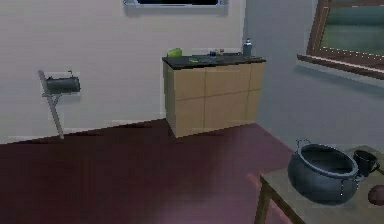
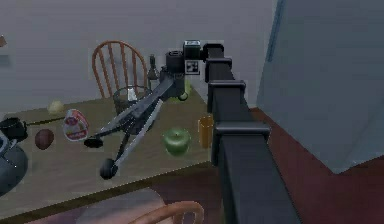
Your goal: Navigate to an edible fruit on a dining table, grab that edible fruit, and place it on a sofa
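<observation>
We judge the main danger to be a wrong or clumsy grab. The gripper [image 2: 102, 155] shows against the crowded desk [image 2: 150, 168], with its far end toward the arm side view's left. The green apple [image 2: 176, 141], the fruit we want, sits on the desk just beside an orange cup [image 2: 205, 131], close to the arm. A sweep toward the apple could tip the cup or roll the fruit off the near edge. A reach where the gripper now points could catch the red-and-white round thing [image 2: 75, 124] instead. The fingers stand open and hold nothing, though things lie on the desk around them. As for containers, the cup's contents are hidden from us. The glass [image 2: 127, 100] farther back looks clear. The dark pot [image 1: 325, 180] at the desk's corner shows nothing inside.
</observation>
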